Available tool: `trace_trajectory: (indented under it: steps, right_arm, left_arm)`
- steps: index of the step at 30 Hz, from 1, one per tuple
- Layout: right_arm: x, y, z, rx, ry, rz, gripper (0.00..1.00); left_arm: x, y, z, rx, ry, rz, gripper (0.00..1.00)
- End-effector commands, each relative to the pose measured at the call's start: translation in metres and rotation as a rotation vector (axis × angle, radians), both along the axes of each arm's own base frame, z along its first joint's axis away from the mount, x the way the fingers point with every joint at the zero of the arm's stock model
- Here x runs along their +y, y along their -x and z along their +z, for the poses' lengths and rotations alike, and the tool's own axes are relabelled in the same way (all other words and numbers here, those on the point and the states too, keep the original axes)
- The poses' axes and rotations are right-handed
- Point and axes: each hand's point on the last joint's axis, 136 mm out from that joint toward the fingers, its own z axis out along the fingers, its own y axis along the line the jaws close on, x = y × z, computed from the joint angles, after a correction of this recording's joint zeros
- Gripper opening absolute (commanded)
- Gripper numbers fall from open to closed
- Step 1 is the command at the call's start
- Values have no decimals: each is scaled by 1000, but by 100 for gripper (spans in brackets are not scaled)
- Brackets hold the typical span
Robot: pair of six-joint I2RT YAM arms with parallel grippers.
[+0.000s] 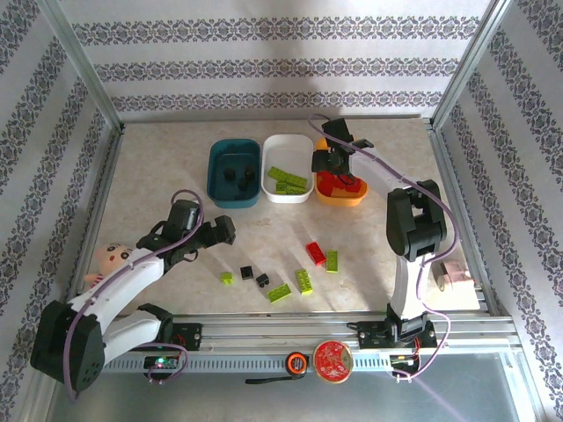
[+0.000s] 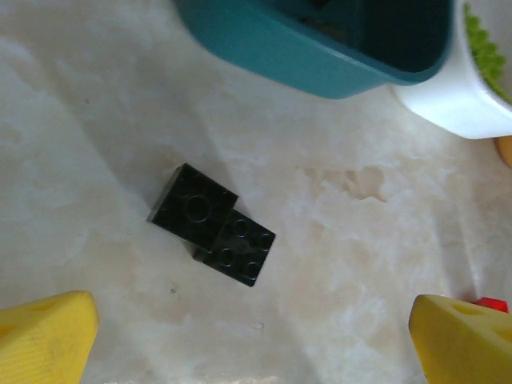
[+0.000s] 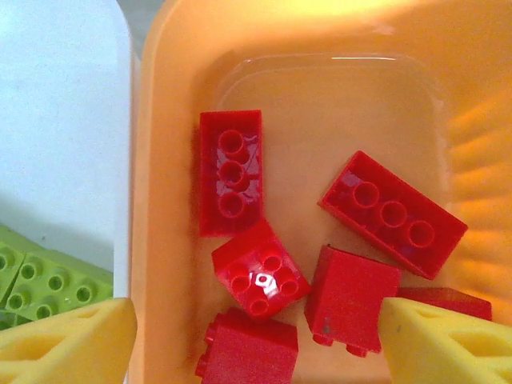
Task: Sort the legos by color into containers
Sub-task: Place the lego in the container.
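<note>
The right gripper hangs over the orange tray, fingers spread and holding nothing, with red bricks lying loose inside. The left gripper is wide open above two black bricks that touch each other on the table, near the teal tray.

My right wrist feed crops the lowest red brick at its bottom edge; a yellow finger hides most of another brick.
</note>
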Motion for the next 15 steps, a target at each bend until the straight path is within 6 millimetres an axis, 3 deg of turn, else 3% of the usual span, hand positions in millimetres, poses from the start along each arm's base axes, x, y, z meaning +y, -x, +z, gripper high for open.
trace_trajectory:
  steps: [1, 7, 15]
  right_arm:
    - [9, 12, 35, -79, -23, 16, 80]
    - [25, 40, 40, -94, -32, 73, 80]
    - [22, 64, 41, -105, -53, 80, 80]
  left_arm:
    - [9, -10, -8, 16, -7, 75, 100]
    - [19, -33, -20, 21, -55, 178, 96]
    - [17, -62, -30, 7, -58, 244, 84]
